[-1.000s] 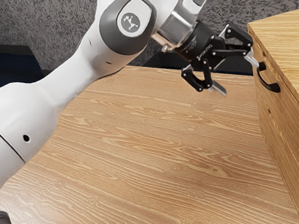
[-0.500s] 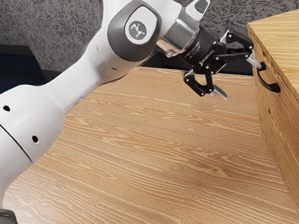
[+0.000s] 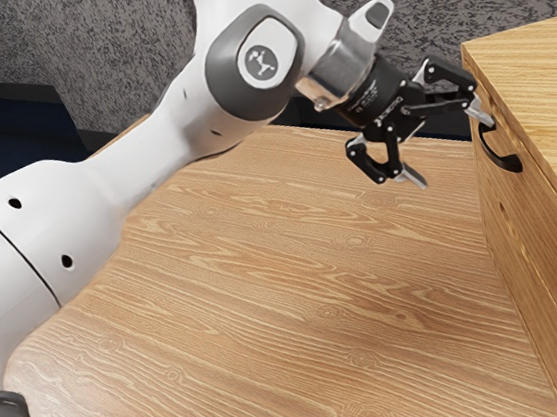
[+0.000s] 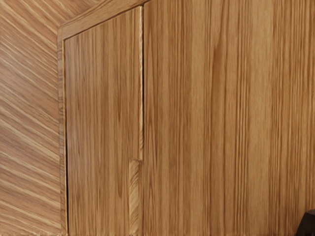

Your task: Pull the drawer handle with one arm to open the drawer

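Shifted closer: tool (image 3: 450, 149) | jaws apart | drawer handle (image 3: 499, 151) just beside it

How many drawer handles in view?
1: black handle at the top front of the wooden cabinet, beside the open gripper. Lower front is cut off; others may be hidden.

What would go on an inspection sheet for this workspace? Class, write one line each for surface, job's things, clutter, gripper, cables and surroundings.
Surface: wooden table, light grain.
Job's things: wooden cabinet at the exterior view's right; black drawer handle on its front; the drawer front looks flush.
Clutter: nothing seen.
Grippers: gripper open, one fingertip close beside the handle's top, not closed on it.
Cables: nothing seen.
Surroundings: grey speckled wall behind the table.
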